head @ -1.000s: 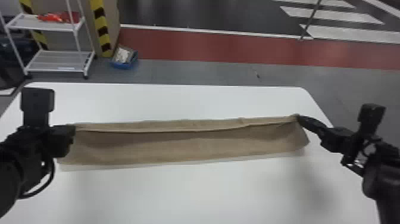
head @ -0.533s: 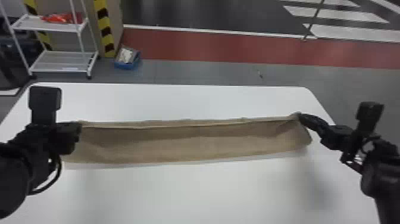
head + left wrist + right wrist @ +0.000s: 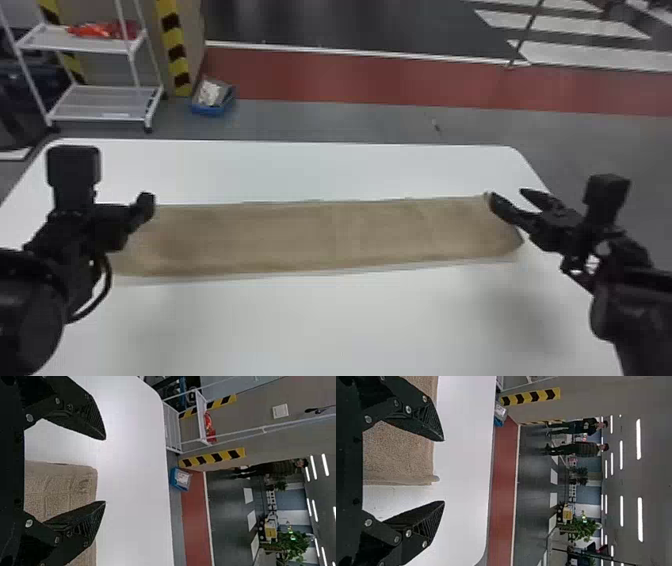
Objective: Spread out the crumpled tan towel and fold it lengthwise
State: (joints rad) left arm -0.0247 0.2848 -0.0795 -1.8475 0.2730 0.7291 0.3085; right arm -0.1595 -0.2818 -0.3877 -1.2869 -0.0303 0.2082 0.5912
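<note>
The tan towel lies as a long, flat strip across the white table, its far edge roughly straight. At its left end is my left gripper; in the left wrist view that gripper is open above a towel corner, holding nothing. My right gripper stands open at the towel's far right corner. In the right wrist view the right gripper has its fingers apart, with the end edge of the towel between them, not gripped.
The white table extends in front of and behind the towel. Beyond it on the floor stand a white wire shelf at the left and a blue box.
Both grippers have opened and let go of the towel's far corners. The raised far edge now lies down, and the dark fold line along it is gone.
</note>
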